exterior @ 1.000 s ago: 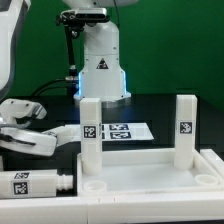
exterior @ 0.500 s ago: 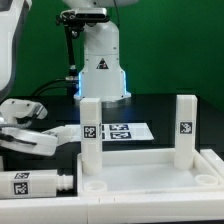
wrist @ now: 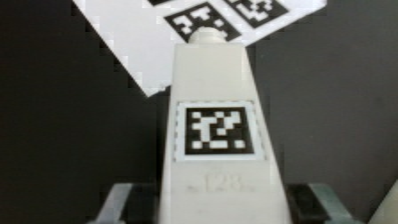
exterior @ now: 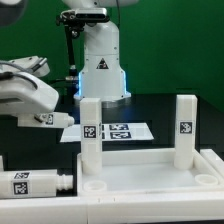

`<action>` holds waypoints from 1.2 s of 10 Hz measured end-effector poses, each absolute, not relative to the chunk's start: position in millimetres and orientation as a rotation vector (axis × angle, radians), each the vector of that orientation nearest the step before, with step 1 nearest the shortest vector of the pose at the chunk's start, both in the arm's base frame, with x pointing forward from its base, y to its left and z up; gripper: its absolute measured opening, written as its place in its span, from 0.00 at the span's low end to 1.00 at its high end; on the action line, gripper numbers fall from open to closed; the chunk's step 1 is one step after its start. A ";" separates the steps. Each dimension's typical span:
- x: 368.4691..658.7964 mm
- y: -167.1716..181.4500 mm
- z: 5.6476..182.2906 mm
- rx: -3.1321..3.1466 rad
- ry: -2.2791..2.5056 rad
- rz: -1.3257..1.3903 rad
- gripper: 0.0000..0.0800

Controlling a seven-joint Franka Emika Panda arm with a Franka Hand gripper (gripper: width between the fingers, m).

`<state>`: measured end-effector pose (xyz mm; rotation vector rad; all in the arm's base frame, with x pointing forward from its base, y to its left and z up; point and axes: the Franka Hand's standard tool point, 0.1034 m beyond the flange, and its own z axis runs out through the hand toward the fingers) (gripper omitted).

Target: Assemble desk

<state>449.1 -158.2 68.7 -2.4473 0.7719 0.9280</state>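
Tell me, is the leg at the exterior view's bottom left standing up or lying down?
Lying down. The leg rests lengthwise on the table, beside the tabletop, while another leg stands upright in it.

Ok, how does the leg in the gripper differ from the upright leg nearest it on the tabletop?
The held leg is clamped in the gripper and lies roughly level, away from the tabletop. The upright leg stands free on that tabletop. The held leg's peg shows at its free end, while no peg shows on the upright leg. Both are white and square, and each carries a black-and-white tag.
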 end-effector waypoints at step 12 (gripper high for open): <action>610.9 -126.2 167.4 -2.959 0.523 -0.288 0.36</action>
